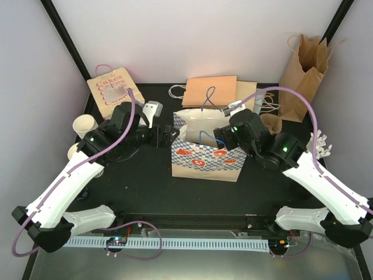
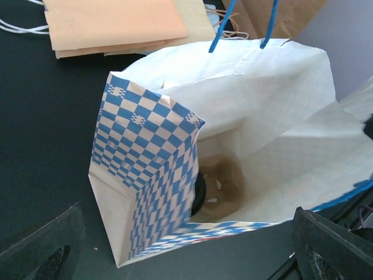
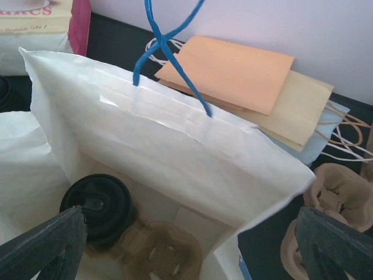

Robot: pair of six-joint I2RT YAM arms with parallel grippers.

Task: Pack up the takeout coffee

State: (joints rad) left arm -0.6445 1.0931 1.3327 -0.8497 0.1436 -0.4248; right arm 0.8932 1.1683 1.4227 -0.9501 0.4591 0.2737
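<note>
Black-lidded coffee cup sits inside your blue-checked paper bag, beside pulp carrier pockets. Your left gripper and right gripper flank the bag, jaws apart, holding nothing. Unlidded paper cups stand far left.

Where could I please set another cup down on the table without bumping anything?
Bare table lies in front of the checkered bag, between it and the arm bases. The back edge is crowded: Cakes bag, flat bags, brown bag. Cups sit at the left edge, carriers right of the bag.
</note>
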